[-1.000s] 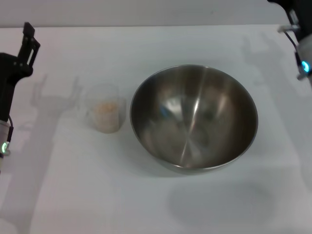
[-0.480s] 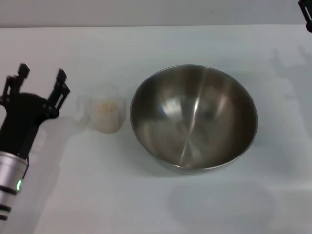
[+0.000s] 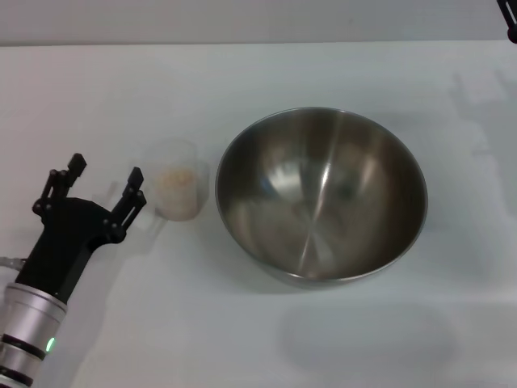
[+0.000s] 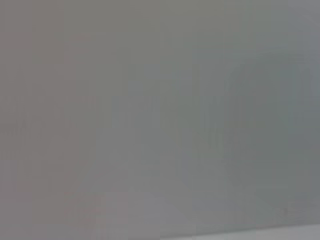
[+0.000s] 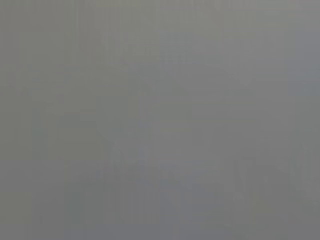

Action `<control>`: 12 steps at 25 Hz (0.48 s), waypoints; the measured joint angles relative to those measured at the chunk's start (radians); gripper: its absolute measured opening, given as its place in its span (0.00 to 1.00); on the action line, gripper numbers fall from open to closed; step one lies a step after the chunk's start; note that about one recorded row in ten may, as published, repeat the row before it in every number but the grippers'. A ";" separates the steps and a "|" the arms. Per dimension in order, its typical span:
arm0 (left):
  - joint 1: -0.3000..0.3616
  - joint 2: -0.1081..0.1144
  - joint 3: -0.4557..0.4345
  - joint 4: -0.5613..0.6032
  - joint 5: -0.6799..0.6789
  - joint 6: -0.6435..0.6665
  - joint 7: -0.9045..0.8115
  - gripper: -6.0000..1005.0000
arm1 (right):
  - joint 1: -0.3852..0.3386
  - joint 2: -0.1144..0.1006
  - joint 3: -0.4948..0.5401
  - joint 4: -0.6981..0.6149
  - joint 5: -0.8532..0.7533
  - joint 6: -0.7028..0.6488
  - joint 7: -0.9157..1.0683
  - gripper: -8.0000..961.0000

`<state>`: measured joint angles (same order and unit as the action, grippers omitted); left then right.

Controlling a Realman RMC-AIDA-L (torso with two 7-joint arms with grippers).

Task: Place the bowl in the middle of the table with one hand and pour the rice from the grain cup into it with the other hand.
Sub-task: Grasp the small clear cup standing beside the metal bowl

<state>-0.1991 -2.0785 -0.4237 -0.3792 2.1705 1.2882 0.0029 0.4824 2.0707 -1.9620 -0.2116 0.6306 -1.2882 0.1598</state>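
Note:
The steel bowl [image 3: 321, 194] stands near the middle of the white table [image 3: 258, 339] in the head view. The clear grain cup [image 3: 177, 187] stands just left of it, with pale rice [image 3: 175, 179] inside and its handle toward the left. My left gripper [image 3: 106, 183] is open, its fingertips just left of the cup by the handle, not touching it that I can see. Only a dark tip of the right arm [image 3: 510, 20] shows at the top right corner. Both wrist views show plain grey.
The table [image 3: 242, 73] runs to a grey back edge at the top of the head view. Shadows of the arms lie on the right side of the table.
My left gripper has moved in from the far left toward the cup and come lower and nearer to it. The right arm has pulled back to the top right corner.

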 joint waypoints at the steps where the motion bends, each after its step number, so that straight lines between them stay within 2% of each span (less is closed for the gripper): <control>1: 0.000 0.000 0.000 0.000 0.000 0.000 0.000 0.83 | 0.000 0.000 0.000 0.000 0.000 0.000 0.000 0.77; 12: -0.029 0.000 -0.010 0.003 -0.007 -0.089 0.039 0.83 | -0.004 0.001 0.000 0.001 0.000 -0.008 0.002 0.77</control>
<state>-0.2281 -2.0785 -0.4339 -0.3760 2.1635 1.1990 0.0420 0.4782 2.0718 -1.9617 -0.2107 0.6305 -1.2961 0.1620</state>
